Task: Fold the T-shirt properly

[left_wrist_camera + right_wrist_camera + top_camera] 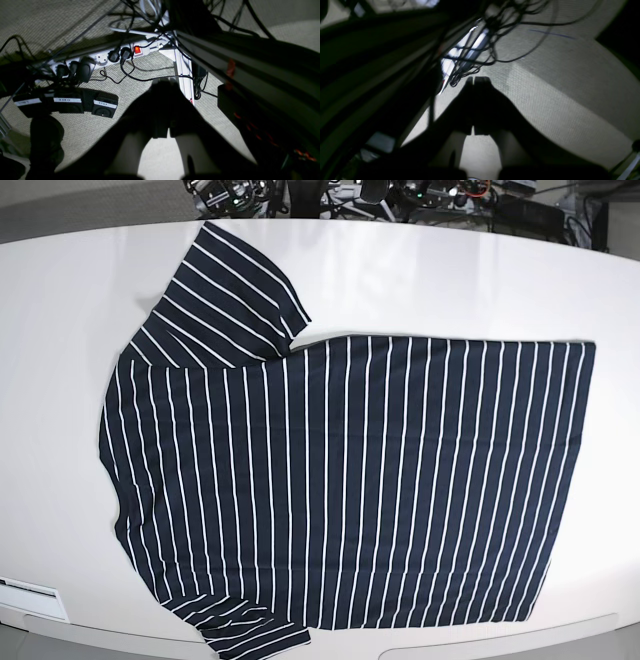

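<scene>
Since both our left gripper and right gripper hang closed and empty, we judge the soft, limp T-shirt best pinched at its far sleeve.

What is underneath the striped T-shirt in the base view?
The dark navy, white-striped fabric T-shirt lies spread flat on the white table, which shows around it. Anything else beneath it would be covered by the cloth.

pwr strip w/ red switch lit | 3 labelled pedals on carpet | white table
</scene>
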`<state>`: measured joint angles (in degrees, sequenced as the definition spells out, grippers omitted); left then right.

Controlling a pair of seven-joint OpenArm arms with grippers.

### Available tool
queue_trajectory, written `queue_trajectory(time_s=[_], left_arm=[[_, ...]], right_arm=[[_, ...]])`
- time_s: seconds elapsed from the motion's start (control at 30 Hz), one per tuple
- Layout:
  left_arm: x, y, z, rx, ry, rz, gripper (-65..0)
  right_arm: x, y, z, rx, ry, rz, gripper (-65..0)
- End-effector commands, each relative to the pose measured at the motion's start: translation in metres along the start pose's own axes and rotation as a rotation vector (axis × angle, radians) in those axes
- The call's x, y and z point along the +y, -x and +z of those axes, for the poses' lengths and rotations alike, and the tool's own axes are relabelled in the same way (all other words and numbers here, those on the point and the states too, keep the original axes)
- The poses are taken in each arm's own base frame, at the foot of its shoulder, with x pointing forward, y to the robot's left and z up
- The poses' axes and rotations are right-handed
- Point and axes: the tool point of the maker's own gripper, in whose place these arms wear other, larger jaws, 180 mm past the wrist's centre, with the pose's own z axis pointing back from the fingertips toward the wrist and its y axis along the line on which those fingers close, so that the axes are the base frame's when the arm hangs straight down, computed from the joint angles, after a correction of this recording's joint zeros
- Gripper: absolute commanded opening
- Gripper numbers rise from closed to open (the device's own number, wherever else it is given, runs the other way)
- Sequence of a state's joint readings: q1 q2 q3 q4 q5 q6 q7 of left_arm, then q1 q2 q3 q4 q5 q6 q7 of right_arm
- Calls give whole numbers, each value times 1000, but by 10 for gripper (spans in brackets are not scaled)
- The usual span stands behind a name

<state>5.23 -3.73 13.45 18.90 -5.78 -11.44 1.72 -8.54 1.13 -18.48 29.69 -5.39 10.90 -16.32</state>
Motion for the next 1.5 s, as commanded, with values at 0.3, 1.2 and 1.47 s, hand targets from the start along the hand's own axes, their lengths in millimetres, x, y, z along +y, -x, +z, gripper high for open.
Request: queue_trajectory(time_s=[0.3, 1.2, 1.47], left_arm=[[50, 39, 28, 27, -39, -49, -650], [-1, 95, 211, -28, 125, -465, -650], [-30, 102, 256, -26, 167, -559, -650]], right_arm=[[-9, 48, 22, -20, -73, -23, -650], [49, 85, 205, -247, -30, 125, -650], [52, 108, 241, -192, 35, 114, -650]])
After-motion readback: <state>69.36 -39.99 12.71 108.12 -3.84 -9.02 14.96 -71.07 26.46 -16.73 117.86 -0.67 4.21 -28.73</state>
